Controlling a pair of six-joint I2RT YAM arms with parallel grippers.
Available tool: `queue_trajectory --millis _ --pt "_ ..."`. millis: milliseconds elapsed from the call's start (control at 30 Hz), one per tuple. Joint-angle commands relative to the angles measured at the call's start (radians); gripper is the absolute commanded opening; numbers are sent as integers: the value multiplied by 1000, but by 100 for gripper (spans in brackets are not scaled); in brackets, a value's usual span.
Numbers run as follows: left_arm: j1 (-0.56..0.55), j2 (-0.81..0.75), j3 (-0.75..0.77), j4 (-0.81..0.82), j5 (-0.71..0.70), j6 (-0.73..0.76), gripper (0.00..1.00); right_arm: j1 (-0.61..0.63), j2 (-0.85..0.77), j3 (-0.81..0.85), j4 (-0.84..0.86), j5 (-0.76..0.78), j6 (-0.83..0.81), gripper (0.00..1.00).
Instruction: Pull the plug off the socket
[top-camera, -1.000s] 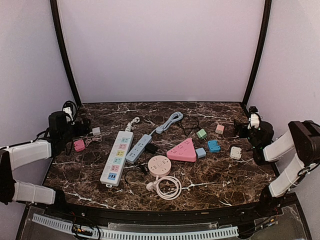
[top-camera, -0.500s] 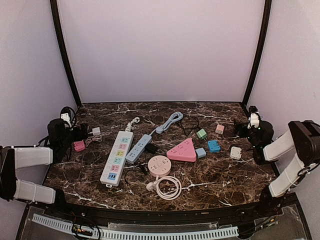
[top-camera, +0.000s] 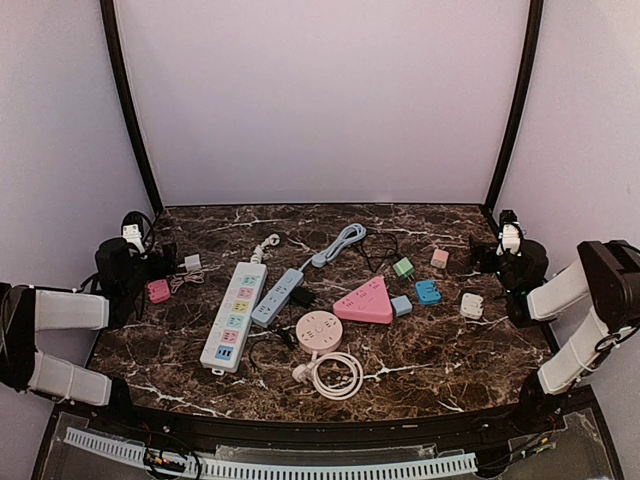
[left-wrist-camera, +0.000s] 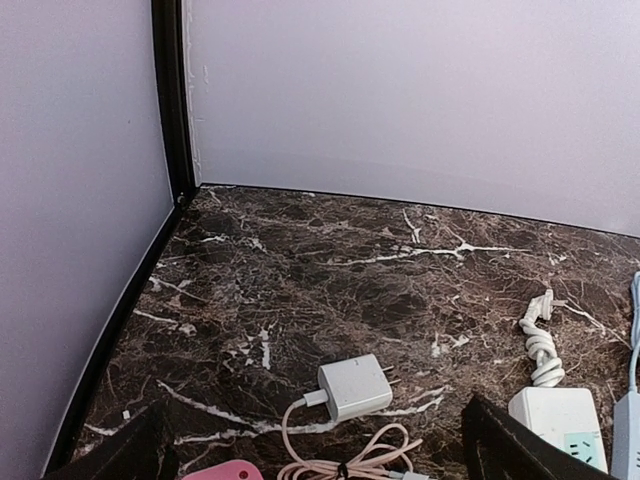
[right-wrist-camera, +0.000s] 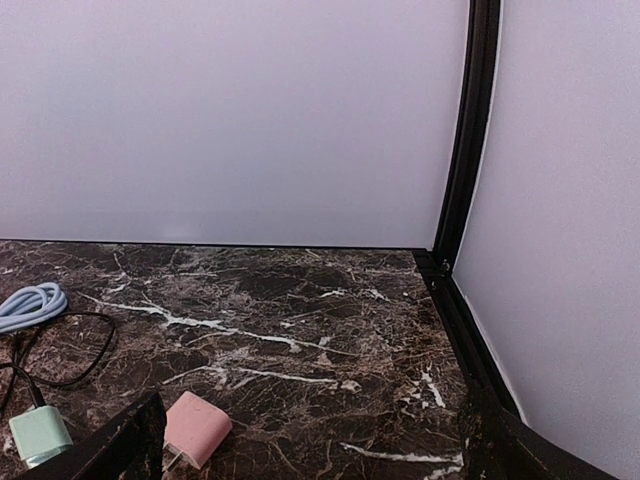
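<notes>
Fingers on my left gripper (top-camera: 165, 262) stand wide apart, holding nothing; a white charger (left-wrist-camera: 352, 388) lies on the table just ahead of them. Markings on the white power strip (top-camera: 234, 316) are too small to read. The black plug (top-camera: 302, 297) sits beside the blue-grey strip (top-camera: 277, 297), mid-table. My right gripper (top-camera: 484, 258) is spread wide too, empty, near a pink charger (right-wrist-camera: 196, 427).
</notes>
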Motion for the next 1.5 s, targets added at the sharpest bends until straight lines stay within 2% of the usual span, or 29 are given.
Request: queue_trajectory --millis 0,67,167,367,433,567,867,1467 --pt "28 63 -39 186 -4 38 99 -5 1 17 11 17 10 99" --pt "56 113 -33 240 41 31 99 -4 1 18 11 17 10 99" --pt "86 146 6 214 100 28 99 -4 1 18 12 17 10 99" --pt "140 268 -51 494 180 17 99 -4 1 18 10 15 10 99" --pt "141 291 -31 478 239 33 99 -5 1 18 8 14 10 99" --pt "136 363 -35 551 252 40 99 -6 1 18 8 13 10 99" --pt "121 361 -6 492 277 71 99 -8 1 21 5 8 12 99" --pt "120 361 -5 491 272 72 99 -8 1 21 4 8 12 99"
